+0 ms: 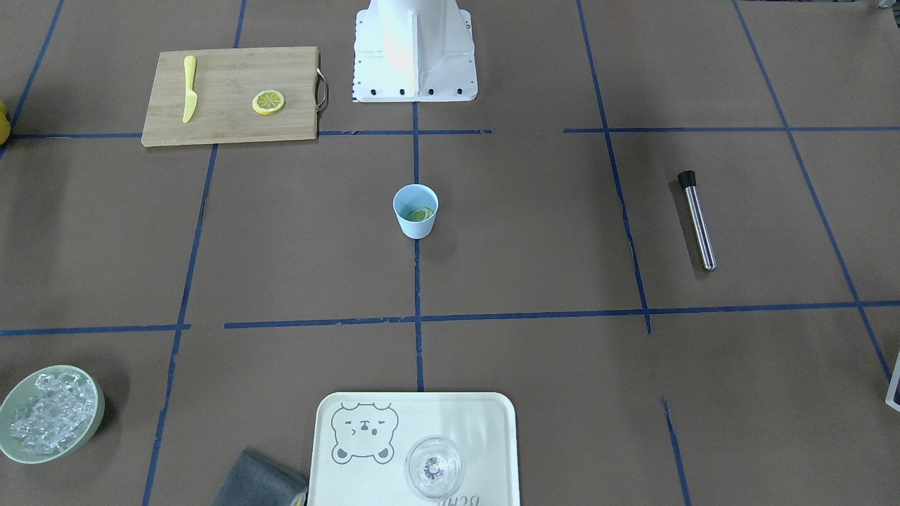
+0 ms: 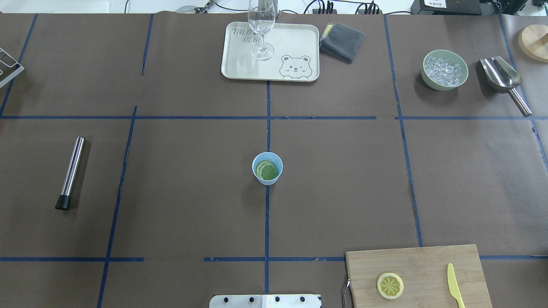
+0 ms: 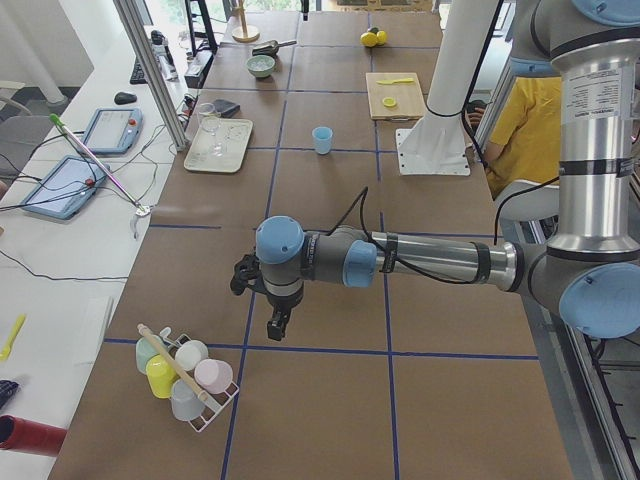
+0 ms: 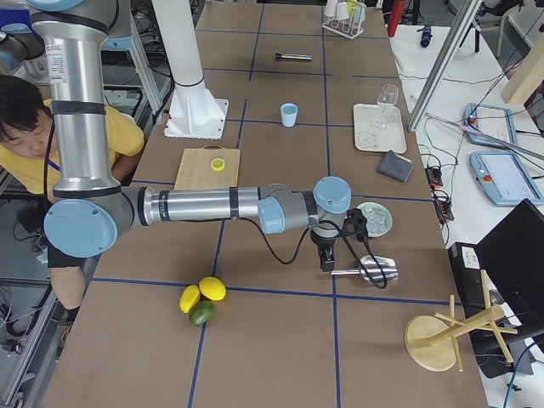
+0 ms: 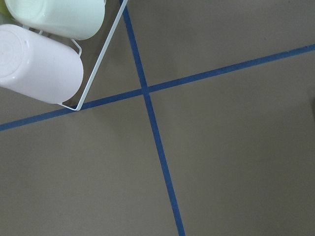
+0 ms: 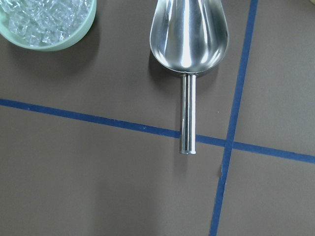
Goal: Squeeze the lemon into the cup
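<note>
Over brown table (image 2: 171, 192), left hand (image 3: 278, 324) and right hand (image 4: 326, 260) point down, grip unreadable.

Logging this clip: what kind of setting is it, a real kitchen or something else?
Most likely a robotics lab bench staged as a drink station, not a kitchen: a paper-covered table gridded with blue tape, tablets on the side bench, and props like the ice bowl and wine glass.

light blue cup (image 2: 267, 167), yellow lemon (image 2: 390, 285)
</note>
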You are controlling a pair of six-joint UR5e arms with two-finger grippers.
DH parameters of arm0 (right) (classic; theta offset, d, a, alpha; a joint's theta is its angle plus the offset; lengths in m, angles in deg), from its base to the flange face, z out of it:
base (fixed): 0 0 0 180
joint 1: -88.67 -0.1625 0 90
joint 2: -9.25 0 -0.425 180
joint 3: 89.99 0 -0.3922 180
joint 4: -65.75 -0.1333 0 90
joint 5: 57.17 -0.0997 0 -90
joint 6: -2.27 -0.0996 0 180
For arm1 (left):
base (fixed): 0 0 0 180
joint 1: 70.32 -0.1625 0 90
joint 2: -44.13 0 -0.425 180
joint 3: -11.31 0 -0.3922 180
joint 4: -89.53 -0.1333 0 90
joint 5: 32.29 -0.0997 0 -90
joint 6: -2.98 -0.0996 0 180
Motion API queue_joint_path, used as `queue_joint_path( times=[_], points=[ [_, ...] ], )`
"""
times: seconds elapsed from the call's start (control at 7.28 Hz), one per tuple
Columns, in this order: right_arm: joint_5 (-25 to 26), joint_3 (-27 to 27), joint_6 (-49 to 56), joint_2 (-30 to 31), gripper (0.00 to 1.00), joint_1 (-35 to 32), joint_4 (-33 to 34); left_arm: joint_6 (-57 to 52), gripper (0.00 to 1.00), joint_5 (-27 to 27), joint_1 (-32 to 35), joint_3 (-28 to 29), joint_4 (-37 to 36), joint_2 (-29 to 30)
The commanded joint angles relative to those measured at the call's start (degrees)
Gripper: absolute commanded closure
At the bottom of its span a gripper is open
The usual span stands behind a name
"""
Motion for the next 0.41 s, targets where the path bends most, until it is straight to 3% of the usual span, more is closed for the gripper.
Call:
queue_joint_path(
  times=[0.0, 0.27],
  points=[
    [0.1, 0.0, 4.0, -0.2, 0.00, -0.6, 3.4, 0.1, 0.00, 0.0, 0.0, 0.0, 0.0, 0.2],
    [0.0, -0.1, 5.5, -0.7, 0.00, -0.9, 4.6, 0.2, 0.00, 0.0, 0.1, -0.6, -0.1, 0.3]
  ],
)
